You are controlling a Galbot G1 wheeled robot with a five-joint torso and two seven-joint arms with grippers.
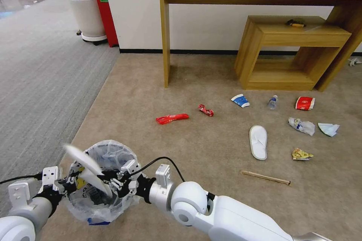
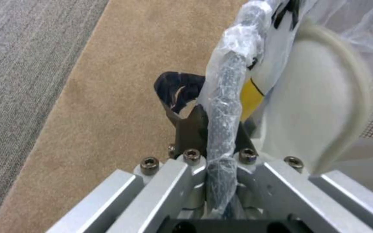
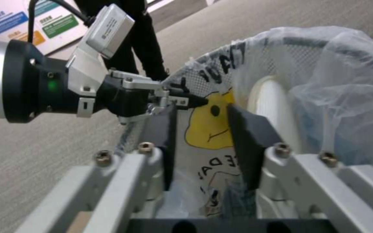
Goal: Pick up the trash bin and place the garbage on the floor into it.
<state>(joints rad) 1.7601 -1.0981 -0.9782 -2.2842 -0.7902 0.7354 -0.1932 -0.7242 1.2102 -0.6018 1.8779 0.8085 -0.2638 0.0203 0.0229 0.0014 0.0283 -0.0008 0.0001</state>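
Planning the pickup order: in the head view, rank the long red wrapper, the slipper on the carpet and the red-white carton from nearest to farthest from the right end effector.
From the right end effector over the bin:
1. Long red wrapper, ahead, nearest.
2. Slipper, farther right.
3. Carton, far right, near the low shelf.

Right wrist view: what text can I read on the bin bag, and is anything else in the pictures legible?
Bin bag: black capitals around a yellow smiley face, broken by folds; only "DA" reads, no whole word.
Posters behind: too blurred.
Head view, red wrapper, paper cup, carton: print too small.
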